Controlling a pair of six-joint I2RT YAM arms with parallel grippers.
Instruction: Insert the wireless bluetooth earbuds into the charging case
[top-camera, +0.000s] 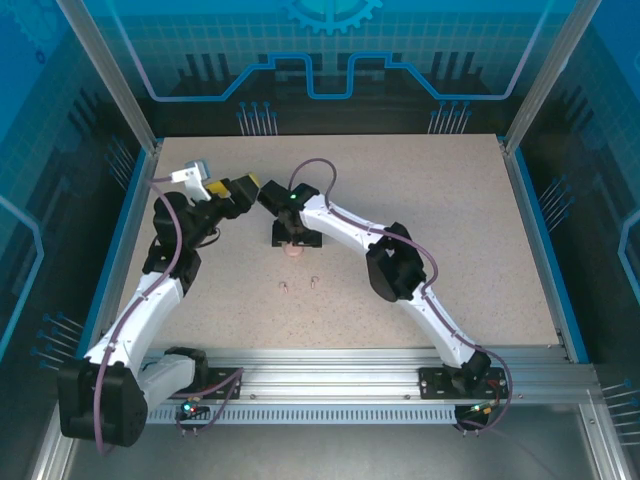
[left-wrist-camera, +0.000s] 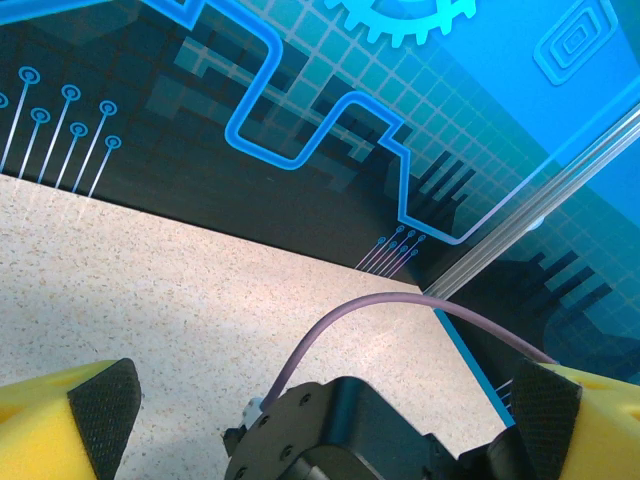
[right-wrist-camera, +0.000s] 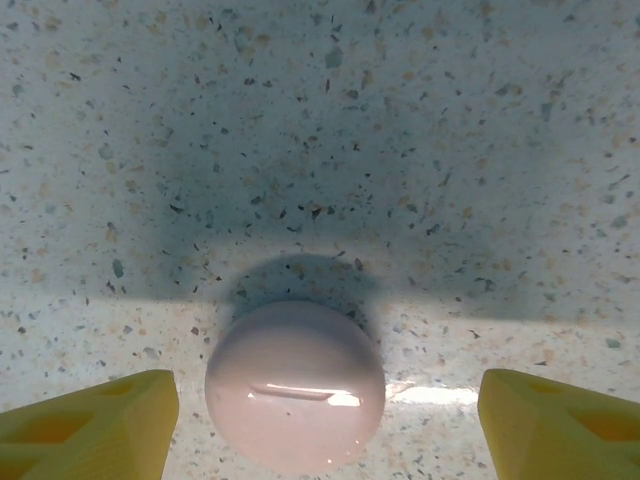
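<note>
Earbuds, two tiny pale ones as far as I can make out, lie on the table just on the arm-base side of the pink case, clear of it and of each other. My right gripper points straight down over the case, the arm reaching in from the right with its elbow raised. In its wrist view the yellow fingers stand wide apart on either side of the case, gripping nothing. My left gripper hangs above the table, behind and left of the case. It is tilted up towards the back wall, spread wide and empty. That blue wall carries a printed gear and circuit lines.
</note>
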